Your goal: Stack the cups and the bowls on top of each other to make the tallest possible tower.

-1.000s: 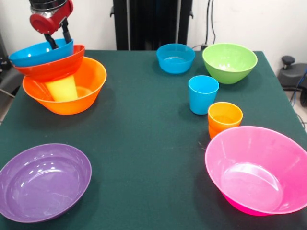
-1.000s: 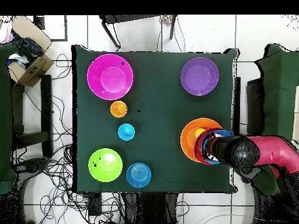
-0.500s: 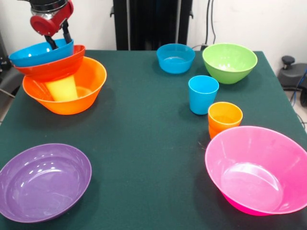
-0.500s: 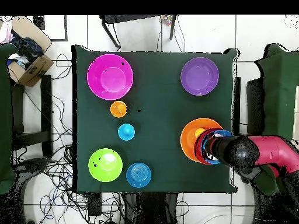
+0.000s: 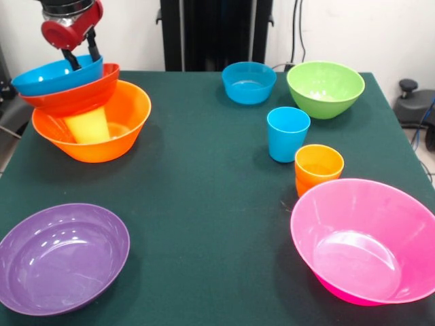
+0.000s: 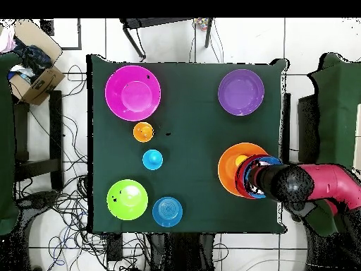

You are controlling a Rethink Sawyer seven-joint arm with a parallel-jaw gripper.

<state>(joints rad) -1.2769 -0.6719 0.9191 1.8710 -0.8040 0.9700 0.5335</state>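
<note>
**Entry: tower at the bench corner, end effector on the top bowl's rim**

Tower (image 5: 81, 115): big orange bowl (image 5: 126, 129) as base, an upright yellow cup (image 5: 87, 125) standing inside it, a red-orange bowl (image 5: 71, 98) tilted on the cup, a blue bowl (image 5: 54, 76) nested in that. The pile leans away from the bench's middle.

End effector (image 5: 79, 53): I see it directly over the top blue bowl, fingers pointing straight down. One finger dips inside the bowl, the other sits at its rim. The fingers stand a little apart; whether they pinch the rim or have let go, I cannot tell. In the overhead view the arm covers this spot.

Loose stock, all well apart from the tower: purple bowl (image 5: 61, 257) nearest it, along the same side of the bench; second blue bowl (image 5: 249, 81), green bowl (image 5: 325, 88), blue cup (image 5: 287, 134), nested orange cups (image 5: 318, 168) and pink bowl (image 5: 367, 241) across the bench.

My reading: whichever piece comes next lies sideways from the end effector, so it must rise clear of the tilted pile first.
</note>
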